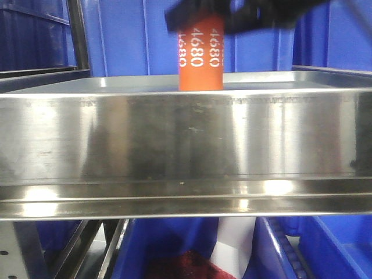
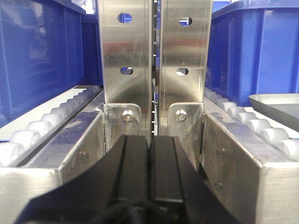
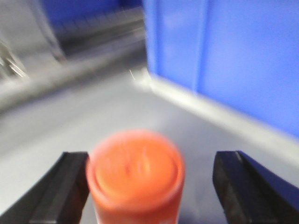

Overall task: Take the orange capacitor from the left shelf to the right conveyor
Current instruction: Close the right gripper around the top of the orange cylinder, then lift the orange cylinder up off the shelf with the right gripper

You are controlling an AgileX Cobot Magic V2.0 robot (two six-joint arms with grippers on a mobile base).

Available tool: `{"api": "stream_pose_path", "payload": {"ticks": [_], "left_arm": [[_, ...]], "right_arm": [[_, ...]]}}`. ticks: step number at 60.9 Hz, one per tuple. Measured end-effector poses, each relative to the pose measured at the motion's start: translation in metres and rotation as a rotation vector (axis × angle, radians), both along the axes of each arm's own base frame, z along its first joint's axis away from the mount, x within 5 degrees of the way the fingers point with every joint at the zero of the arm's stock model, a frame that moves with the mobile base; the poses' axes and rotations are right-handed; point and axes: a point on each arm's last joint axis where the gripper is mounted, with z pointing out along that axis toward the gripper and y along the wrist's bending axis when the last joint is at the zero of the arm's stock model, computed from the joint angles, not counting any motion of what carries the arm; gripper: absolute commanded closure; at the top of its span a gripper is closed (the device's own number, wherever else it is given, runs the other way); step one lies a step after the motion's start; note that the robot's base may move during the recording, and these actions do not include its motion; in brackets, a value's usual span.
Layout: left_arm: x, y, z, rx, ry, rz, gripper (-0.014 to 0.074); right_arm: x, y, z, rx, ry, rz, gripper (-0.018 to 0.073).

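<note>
The orange capacitor [image 1: 201, 55] stands upright on the steel shelf [image 1: 186, 136], behind its tall front lip. My right gripper [image 1: 232, 16] shows as a blurred black shape across the capacitor's top. In the right wrist view the capacitor [image 3: 136, 175] sits between the open fingers of my right gripper [image 3: 152, 186]. The left finger touches or nearly touches it. The right finger [image 3: 243, 186] stands well apart from it. My left gripper [image 2: 150, 154] is shut and empty, facing steel uprights [image 2: 154, 60]. The conveyor is out of view.
Blue plastic bins [image 1: 133, 35] stand behind the shelf and more blue bins [image 1: 325, 250] below it. In the left wrist view white rollers [image 2: 42, 126] run along both sides, blue bins [image 2: 37, 60] flank them, and a shallow silver tray [image 2: 278, 103] lies at right.
</note>
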Motion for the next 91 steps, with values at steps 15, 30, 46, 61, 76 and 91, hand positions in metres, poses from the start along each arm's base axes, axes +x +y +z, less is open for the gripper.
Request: {"api": "stream_pose_path", "payload": {"ticks": [15,30,46,61,76,91], "left_arm": [[0.0,0.0,0.0,0.0,0.0,0.0,0.0701],[0.0,0.0,0.0,0.0,0.0,0.0,0.0701],[0.0,0.0,0.0,0.0,0.0,0.0,0.0701],[0.0,0.0,0.0,0.0,0.0,0.0,0.0701],[0.0,0.0,0.0,0.0,0.0,0.0,0.0701],[0.0,0.0,0.0,0.0,0.0,0.0,0.0701]], "right_arm": [[0.008,0.006,-0.018,-0.02,0.056,0.012,0.0112],[0.01,0.008,-0.022,-0.017,0.068,0.025,0.0482],[0.0,0.012,-0.009,0.048,0.028,0.112,0.0504],[-0.034,-0.019,0.035,0.054,-0.124,-0.008,0.0504],[-0.094,-0.082,0.061,0.047,-0.275,-0.295,0.0504],[-0.149,-0.138,0.063,0.108,-0.375,-0.563,0.0504]]}}
